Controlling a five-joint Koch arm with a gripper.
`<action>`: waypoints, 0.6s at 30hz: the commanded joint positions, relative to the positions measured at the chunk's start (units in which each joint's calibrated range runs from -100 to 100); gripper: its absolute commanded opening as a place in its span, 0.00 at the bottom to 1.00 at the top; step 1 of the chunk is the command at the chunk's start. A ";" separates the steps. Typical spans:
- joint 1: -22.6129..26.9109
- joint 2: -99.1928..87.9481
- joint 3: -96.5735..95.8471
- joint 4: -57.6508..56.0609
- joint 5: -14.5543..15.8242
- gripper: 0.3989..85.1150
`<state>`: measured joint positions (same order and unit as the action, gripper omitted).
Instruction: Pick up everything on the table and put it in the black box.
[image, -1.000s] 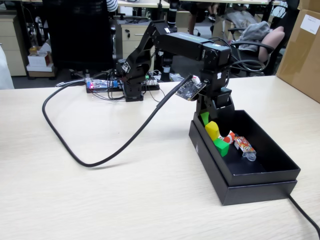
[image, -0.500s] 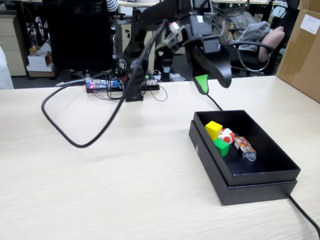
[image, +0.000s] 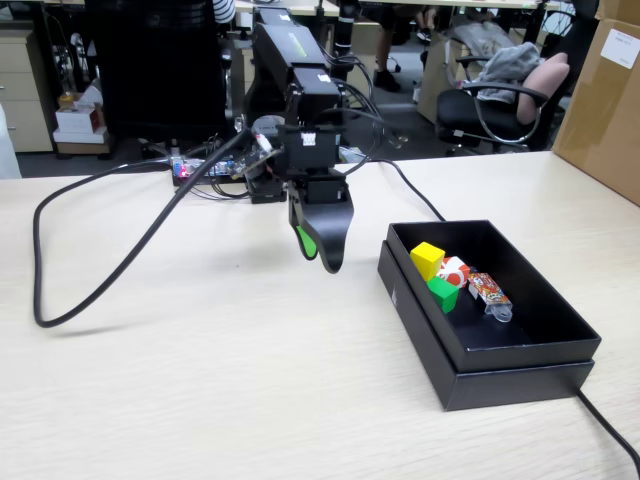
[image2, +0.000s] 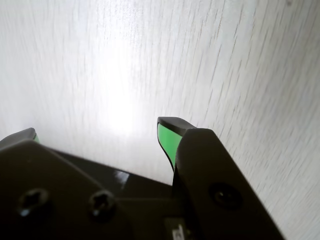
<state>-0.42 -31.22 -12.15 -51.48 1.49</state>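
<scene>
**Empty hand above bare surface, items in box**

The hand (image: 322, 250) hangs tips-down over the light wood surface (image: 200, 380), its two green-lined fingers spread apart with nothing between them; the wrist view shows only pale wood grain under it. To the hand's right in the fixed view sits the black box (image: 520, 372). Inside it lie a yellow cube (image: 427, 260), a green cube (image: 442, 293) and a red carton (image: 456, 271), touching one another, with an orange wrapper (image: 490, 293) beside them.

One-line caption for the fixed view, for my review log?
Empty, open pincer hovers over the table left of the black box, which holds yellow cube, green cube and red carton.
</scene>
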 joint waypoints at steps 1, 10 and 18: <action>0.05 -8.65 -2.54 6.34 -0.15 0.55; 0.10 -28.85 -26.39 21.20 -1.47 0.55; 0.24 -42.16 -42.79 34.16 -2.98 0.54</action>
<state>-0.17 -69.73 -57.08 -22.20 -0.95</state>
